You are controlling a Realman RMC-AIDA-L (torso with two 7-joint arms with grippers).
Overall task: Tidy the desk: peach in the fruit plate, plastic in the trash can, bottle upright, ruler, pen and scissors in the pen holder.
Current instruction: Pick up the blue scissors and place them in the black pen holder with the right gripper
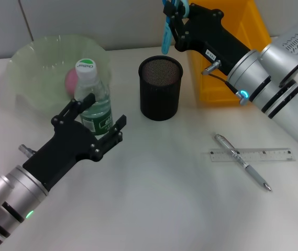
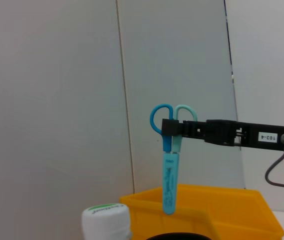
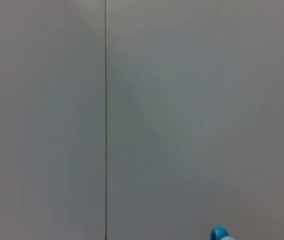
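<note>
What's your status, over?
Right claw shut on scissors, high above pen holder. Left claw open in front of upright bottle. Ruler, pen on desk.

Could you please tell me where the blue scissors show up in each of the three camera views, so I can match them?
Head view: the scissors hang at the top edge, gripped by the right gripper, above and behind the black mesh pen holder.
Left wrist view: centre of frame, scissors hanging blades down before the wall.
Right wrist view: only a blue handle loop shows.
Shared landmark: the yellow bin, also.
</note>
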